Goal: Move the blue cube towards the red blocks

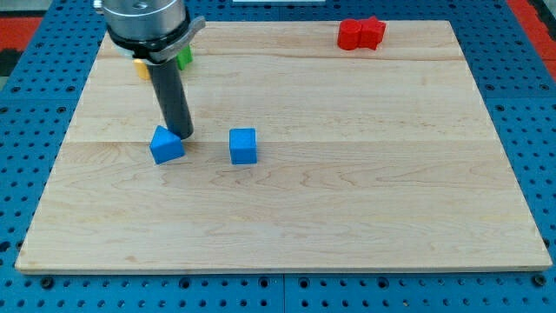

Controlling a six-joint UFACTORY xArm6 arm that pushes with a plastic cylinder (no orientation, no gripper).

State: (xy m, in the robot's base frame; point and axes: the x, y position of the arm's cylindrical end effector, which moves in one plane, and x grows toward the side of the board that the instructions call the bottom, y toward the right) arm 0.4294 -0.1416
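A blue cube (243, 146) lies on the wooden board (347, 217), left of the middle. A second blue block (166, 144), angular in shape, lies to its left. My tip (184, 136) stands right beside that second block, at its upper right edge, and left of the blue cube with a gap between. Two red blocks (360, 33) sit together at the view's top, right of centre; the right one looks star-shaped.
A yellow block (142, 69) and a green block (185, 57) lie at the view's top left, partly hidden behind the arm's body. The board rests on a blue perforated table (26, 156).
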